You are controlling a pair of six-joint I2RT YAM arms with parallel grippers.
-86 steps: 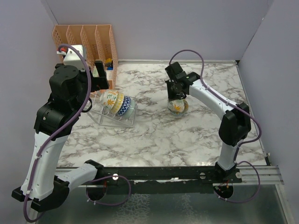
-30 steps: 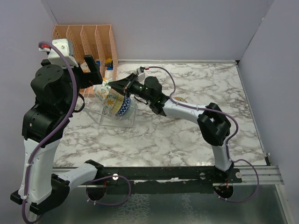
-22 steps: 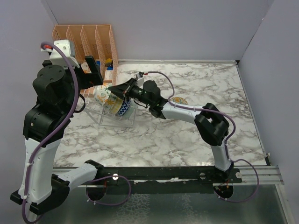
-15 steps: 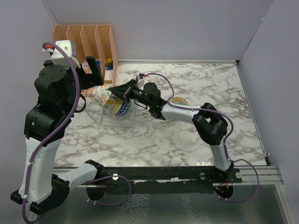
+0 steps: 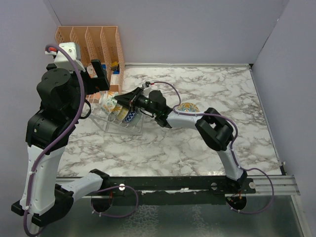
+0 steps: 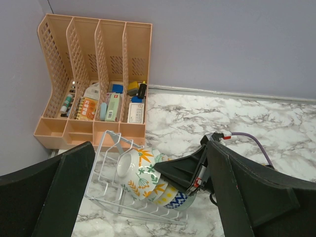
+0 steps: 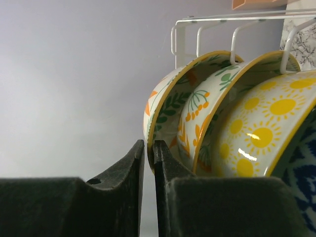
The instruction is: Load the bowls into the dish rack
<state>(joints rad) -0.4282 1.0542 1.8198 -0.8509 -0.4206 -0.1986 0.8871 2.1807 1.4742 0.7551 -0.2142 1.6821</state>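
The clear dish rack stands at the left of the table and holds several patterned bowls on edge, nested together. My right gripper reaches into it and is opening at the rim of the outermost bowl, white with orange and green leaves. The right wrist view shows that rim between my fingertips, with the rack's prongs behind. One more bowl sits on the table to the right. My left gripper hangs open and empty above the rack.
An orange slotted file organiser with small items stands at the back left corner, just behind the rack; it also shows in the left wrist view. Grey walls close in the left, back and right of the marble table.
My right arm left the bowl on the right of the table and stretched left to the rack. Over the last second its gripper began to open at the leaf bowl's rim, and that bowl stayed nearly in place.
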